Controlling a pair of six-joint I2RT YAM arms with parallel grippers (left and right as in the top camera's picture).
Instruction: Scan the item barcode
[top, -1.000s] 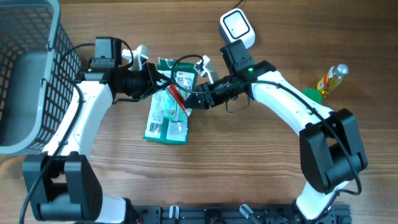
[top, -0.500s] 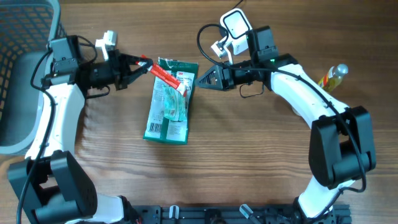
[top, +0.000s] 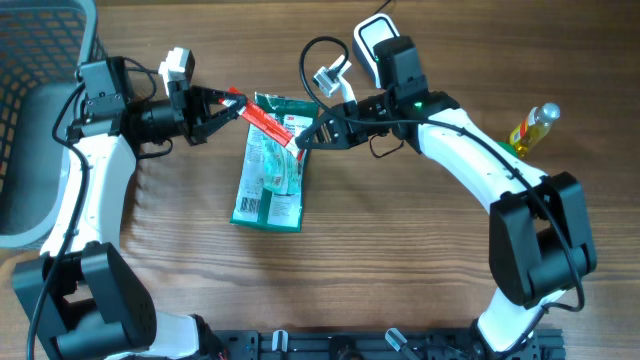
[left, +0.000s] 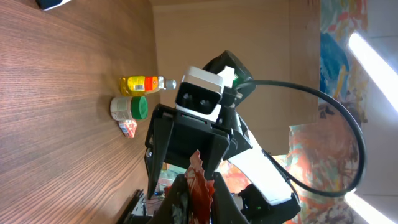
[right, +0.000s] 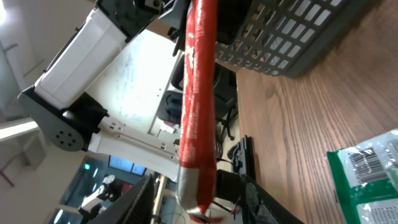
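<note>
A long red packet (top: 266, 121) hangs in the air above the table, running from upper left to lower right. My left gripper (top: 232, 103) is shut on its left end; in the left wrist view the crimped red end (left: 199, 180) is pinched between the dark fingers (left: 180, 202). My right gripper (top: 300, 140) is at the packet's other end. The right wrist view shows the red packet (right: 198, 93) with its silver end between the open jaws: both fingers stand apart from it. The white scanner (top: 372, 38) lies at the back, partly behind the right arm.
A green pack (top: 270, 170) with barcodes lies flat under the red packet. A grey mesh basket (top: 50, 120) stands at the far left. A yellow bottle (top: 534, 126) and a green-lidded jar (left: 129, 107) stand at the right.
The left gripper lifted the red packet up and left off the green pack. The right gripper swung back to the packet's free end, and its jaws have narrowed around it.
</note>
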